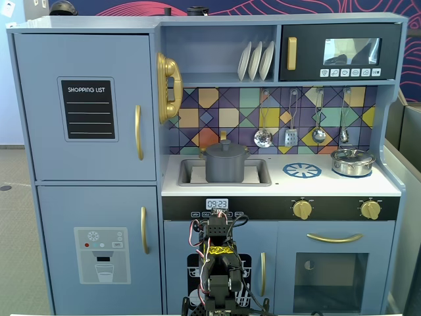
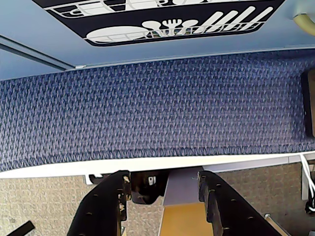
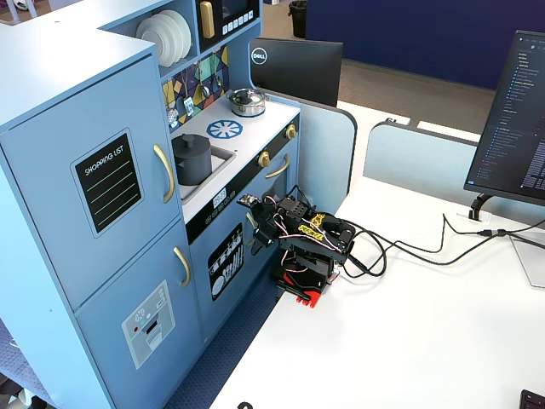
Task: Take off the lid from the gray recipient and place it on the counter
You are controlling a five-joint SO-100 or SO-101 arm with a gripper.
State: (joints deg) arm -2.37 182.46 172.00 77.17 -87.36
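Observation:
The gray recipient point(image 1: 225, 168) point(image 3: 192, 164) stands in the recessed sink of the toy kitchen. Its dark-gray lid point(image 1: 225, 147) point(image 3: 188, 141), with a small knob, sits on top of it. The white counter point(image 1: 329, 186) point(image 3: 260, 115) runs to the right of the sink in a fixed view. My gripper point(image 2: 164, 178) point(image 3: 254, 225) is open and holds nothing. It hangs low in front of the kitchen's lower doors, well below the counter and apart from the pot. In the wrist view it points down past the white table edge point(image 2: 147, 162) at blue carpet.
A shiny steel pot point(image 1: 352, 162) point(image 3: 247, 102) with its own lid stands at the counter's far end, beside a blue burner ring point(image 1: 302, 170) point(image 3: 224, 129). Utensils point(image 1: 289, 135) hang above. My arm's base point(image 3: 300, 285) sits on the white table, with cables point(image 3: 409, 247) trailing towards a monitor point(image 3: 515, 128).

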